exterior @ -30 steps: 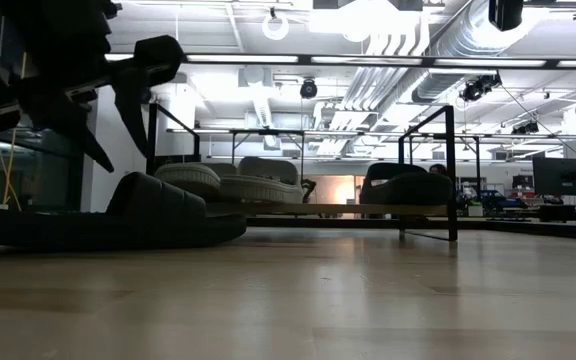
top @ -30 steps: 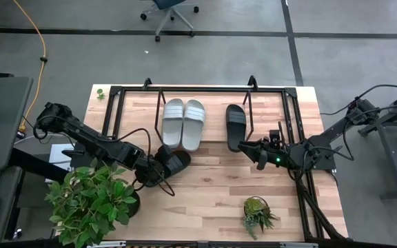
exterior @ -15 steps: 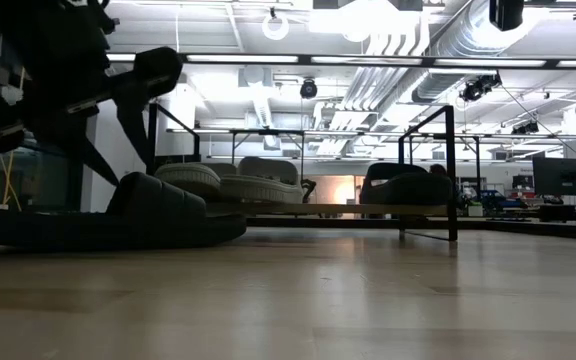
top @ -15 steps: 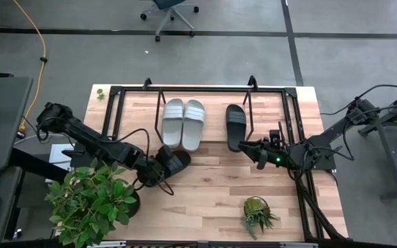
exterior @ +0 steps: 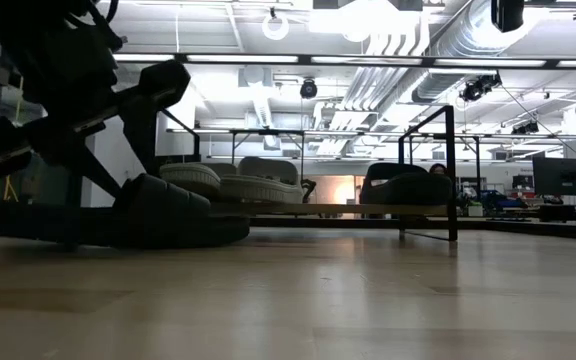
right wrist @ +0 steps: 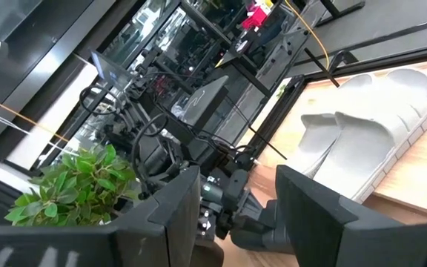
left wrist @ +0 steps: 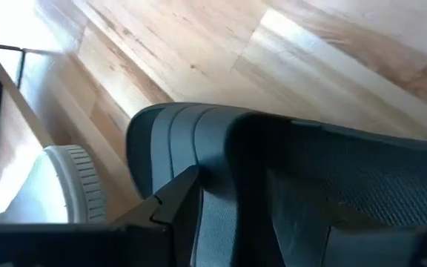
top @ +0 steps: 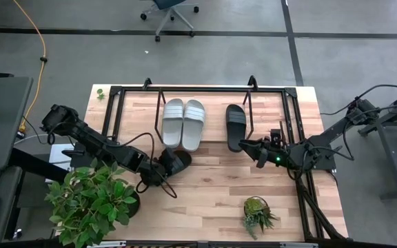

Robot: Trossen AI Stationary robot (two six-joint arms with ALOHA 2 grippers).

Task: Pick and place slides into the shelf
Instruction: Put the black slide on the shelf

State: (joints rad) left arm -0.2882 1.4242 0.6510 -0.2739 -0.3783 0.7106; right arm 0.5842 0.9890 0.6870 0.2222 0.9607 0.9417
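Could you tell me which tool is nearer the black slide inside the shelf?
Right. The right tool sits just beside that slide; the left tool is across the table at the other black slide.

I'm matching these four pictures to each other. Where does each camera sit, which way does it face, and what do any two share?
High view: overhead, facing straight down on the table and shelf; both arms show.
Low view: at tabletop height, looking level across to the shelf; the left arm shows.
Left wrist view: on the left arm, facing the black sandal at the left gripper; both fingers show.
Right wrist view: on the right arm, looking past the right gripper across the table; its open fingers show.
High and right wrist views share the grey sandals.
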